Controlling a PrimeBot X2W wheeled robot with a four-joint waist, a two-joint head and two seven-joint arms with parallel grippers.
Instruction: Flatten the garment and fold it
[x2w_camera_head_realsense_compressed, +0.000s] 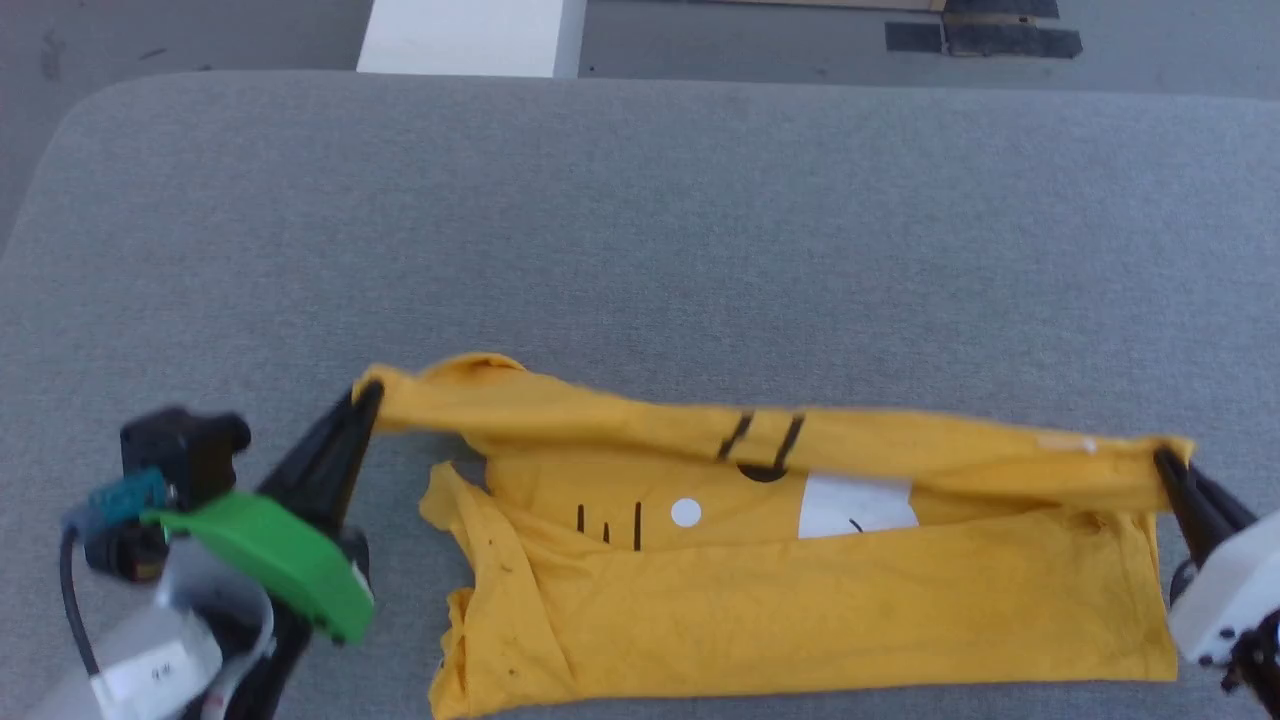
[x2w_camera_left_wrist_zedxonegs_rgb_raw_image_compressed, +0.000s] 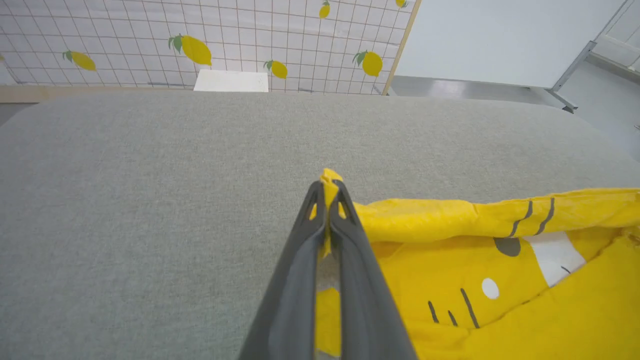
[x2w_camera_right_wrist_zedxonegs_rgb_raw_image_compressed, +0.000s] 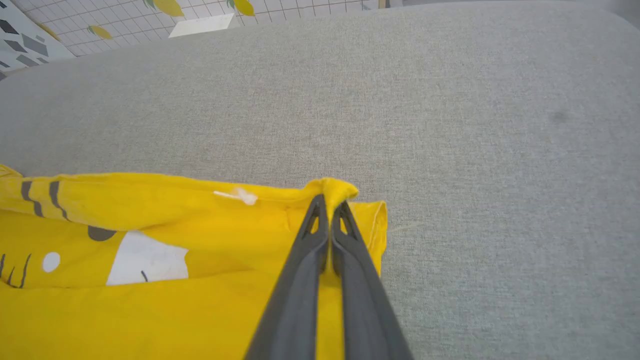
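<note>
Yellow garment (x2w_camera_head_realsense_compressed: 800, 600) at near edge of grey surface (x2w_camera_head_realsense_compressed: 640, 250), print half hidden by fold, left gripper (x2w_camera_head_realsense_compressed: 369, 393) and right gripper (x2w_camera_head_realsense_compressed: 1164, 460) pinching its raised corners.

Yellow tiger-print garment (x2w_camera_head_realsense_compressed: 800, 600), partly folded, far edge raised taut
</note>
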